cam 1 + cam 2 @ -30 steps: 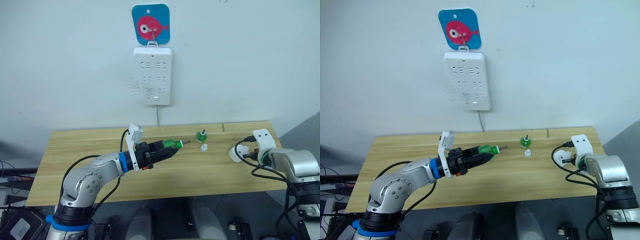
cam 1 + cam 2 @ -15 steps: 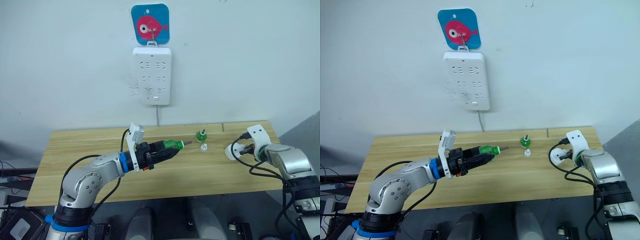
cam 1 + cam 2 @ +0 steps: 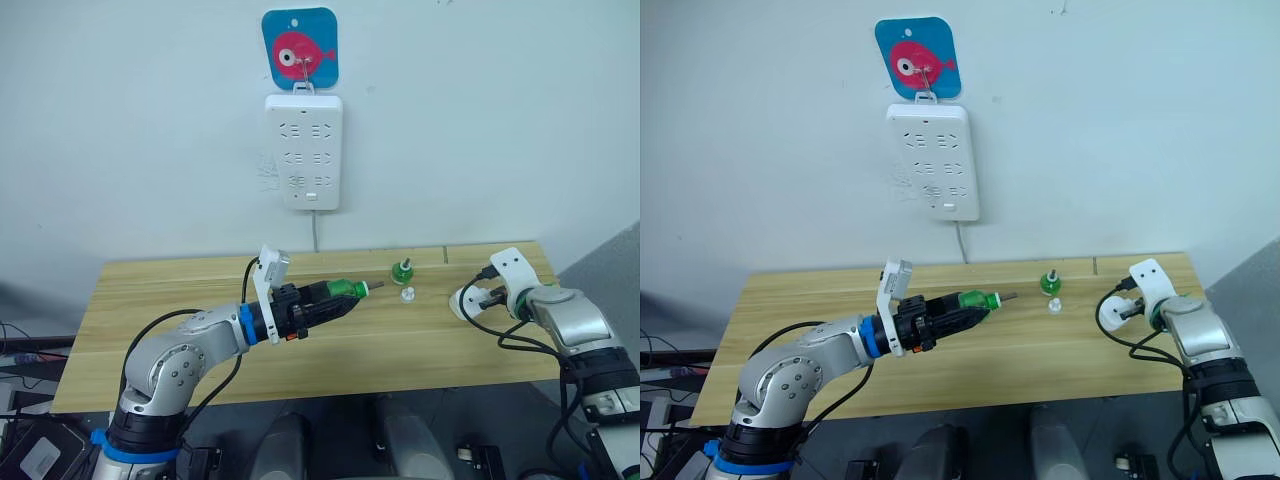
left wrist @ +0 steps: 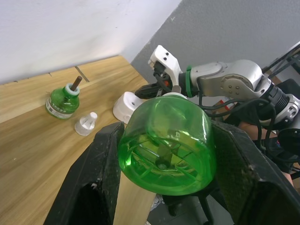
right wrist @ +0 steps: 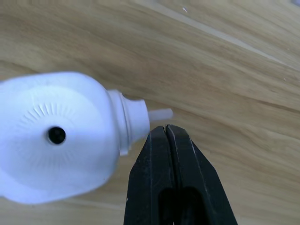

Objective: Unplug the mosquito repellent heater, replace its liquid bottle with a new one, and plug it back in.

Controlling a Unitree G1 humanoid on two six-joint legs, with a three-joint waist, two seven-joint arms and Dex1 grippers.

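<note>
We find the left gripper (image 3: 322, 300) clamped on a green bottle (image 4: 165, 145) above the table (image 3: 150, 290); another bottle (image 3: 402, 270) and a cap (image 3: 408, 294) stand mid-table; the heater (image 5: 61, 136) lies unplugged beside the right gripper (image 5: 165, 136), jaws pressed together, empty; we judge fitting and replugging into the strip (image 3: 305, 150) remain.

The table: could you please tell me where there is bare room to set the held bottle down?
Bare wood lies along the table's left end, and along the front edge between the left gripper and the heater. It is crowded near the standing green bottle and white cap.
</note>
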